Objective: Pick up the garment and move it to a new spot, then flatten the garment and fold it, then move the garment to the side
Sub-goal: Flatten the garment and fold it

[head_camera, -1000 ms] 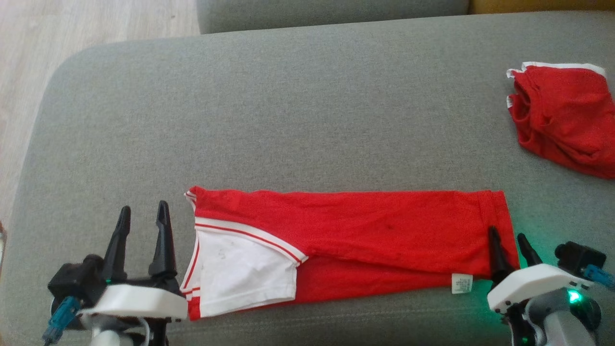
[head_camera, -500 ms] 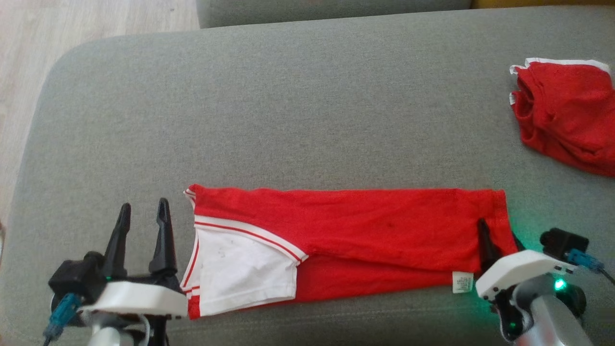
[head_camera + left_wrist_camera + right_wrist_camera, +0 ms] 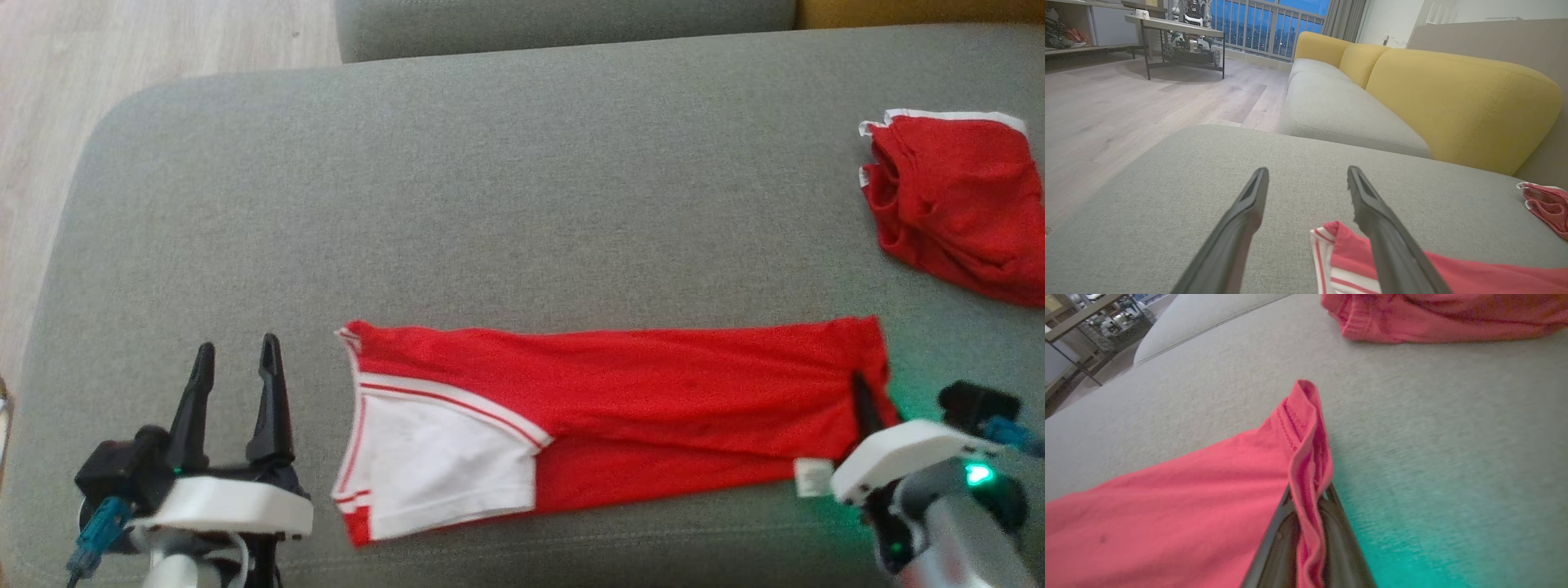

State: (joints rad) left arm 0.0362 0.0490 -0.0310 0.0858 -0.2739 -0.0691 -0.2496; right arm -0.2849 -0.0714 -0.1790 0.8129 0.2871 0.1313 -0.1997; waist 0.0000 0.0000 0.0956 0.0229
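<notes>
- The long red knit garment with a white, red-striped panel (image 3: pixel 620 408) lies as a narrow folded strip on the grey fabric sofa cushion (image 3: pixel 490 204). In the head view it runs from 7 o'clock to 4 o'clock.
- The right gripper (image 3: pixel 864 400) is clamped on the stitched red hem (image 3: pixel 1306 428) at the strip's 4 o'clock end. In the right wrist view the hem is bunched between the dark fingers.
- The left gripper (image 3: pixel 236 347) stands wide apart at 8 o'clock, just beside the white-panel end, with nothing held.
- The step in hand is judged to be a drag of the whole strip to the right.
- All layers of the hem should be confirmed as caught before any lift, as a missed lower layer would be left behind.
- The held end is best kept low and drawn towards 3 o'clock, so that the lengthwise fold is not pulled open.
- The white-panel end need not be pinned or gripped by the free gripper, as the whole strip is to be dragged.
- The second folded red garment with white trim (image 3: pixel 955 204) at 2 o'clock is well apart and should be left alone.
</notes>
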